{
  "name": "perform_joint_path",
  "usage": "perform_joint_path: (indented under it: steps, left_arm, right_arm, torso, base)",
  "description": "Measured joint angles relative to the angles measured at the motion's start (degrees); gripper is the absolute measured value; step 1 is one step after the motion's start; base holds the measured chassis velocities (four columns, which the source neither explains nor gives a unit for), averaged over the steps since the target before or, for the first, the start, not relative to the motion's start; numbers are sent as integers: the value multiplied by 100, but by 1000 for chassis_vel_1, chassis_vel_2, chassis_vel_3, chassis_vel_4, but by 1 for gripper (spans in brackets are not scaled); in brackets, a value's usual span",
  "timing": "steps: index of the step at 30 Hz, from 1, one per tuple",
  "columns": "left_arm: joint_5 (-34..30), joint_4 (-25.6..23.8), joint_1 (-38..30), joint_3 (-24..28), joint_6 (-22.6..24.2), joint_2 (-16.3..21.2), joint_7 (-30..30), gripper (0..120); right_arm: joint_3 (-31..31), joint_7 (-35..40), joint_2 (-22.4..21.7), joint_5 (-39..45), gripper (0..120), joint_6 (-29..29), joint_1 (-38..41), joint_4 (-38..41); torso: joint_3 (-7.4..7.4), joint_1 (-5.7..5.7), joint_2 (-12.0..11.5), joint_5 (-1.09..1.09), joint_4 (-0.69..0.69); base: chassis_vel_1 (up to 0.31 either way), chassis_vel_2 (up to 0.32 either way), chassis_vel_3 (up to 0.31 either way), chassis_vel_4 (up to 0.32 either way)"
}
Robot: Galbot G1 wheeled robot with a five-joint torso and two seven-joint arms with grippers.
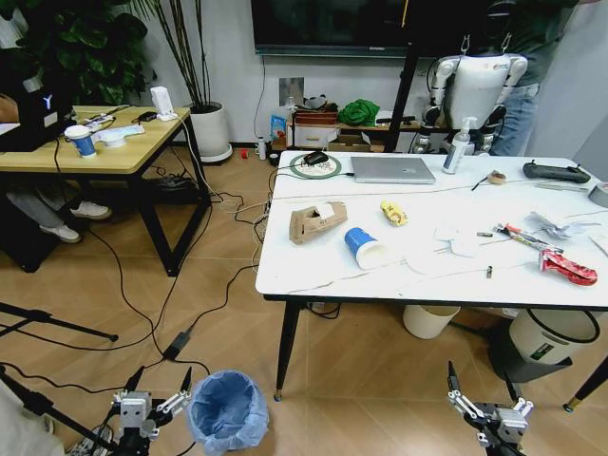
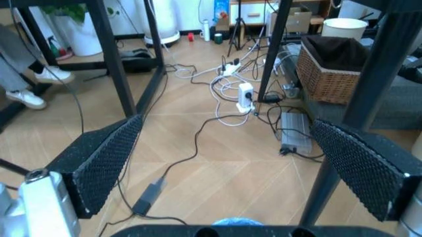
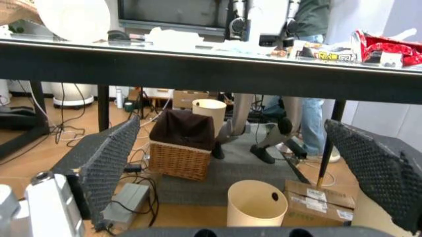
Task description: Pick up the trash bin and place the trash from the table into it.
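Currently, both arms are hanging low in front of the robot, below tabletop height. The left gripper [image 1: 152, 391] is standing with its fingers apart and nothing between them, just beside the trash bin [image 1: 228, 408], which is resting on the wooden floor [image 1: 361, 380] at the near-left corner of the table [image 1: 313, 271]. The right gripper [image 1: 484, 391] is likewise holding its fingers spread and empty, under the table's near edge, with a cream bucket [image 3: 256, 203] and a wicker basket [image 3: 179, 157] showing beyond it.

Farther off, the trash is lying uncollected on the table: a torn cardboard carton [image 1: 317, 221], a blue-and-white paper cup [image 1: 365, 247], a yellow wrapper [image 1: 393, 213], white tissues [image 1: 454, 239] and a red snack wrapper [image 1: 568, 268]. Beyond these, a silver laptop [image 1: 392, 169] is sitting closed.

Judged progress: no step is complete. The bin is not yet lifted and every trash item remains to be transferred.
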Motion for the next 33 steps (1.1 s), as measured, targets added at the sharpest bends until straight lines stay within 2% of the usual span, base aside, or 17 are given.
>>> perform_joint_path:
  steps: [9,17,33]
  left_arm:
    - [297,-11,43,126,-55,99,-123,100]
    - [162,-23,53,182,30,179,-43,100]
    - [159,26,36,174,-155,214,-35,100]
  right_arm:
    - [17,-18,37,-12,100,16,4,-45]
    - [61,-22,36,-12,100,37,-8,-47]
    - [84,-37,99,-45,100,83,-12,-107]
  torso:
    - [0,0,0,0,0]
    - [0,0,0,0,0]
    - [0,0,0,0,0]
  base:
    - [0,0,0,0]
    - [0,0,0,0]
    - [0,0,0,0]
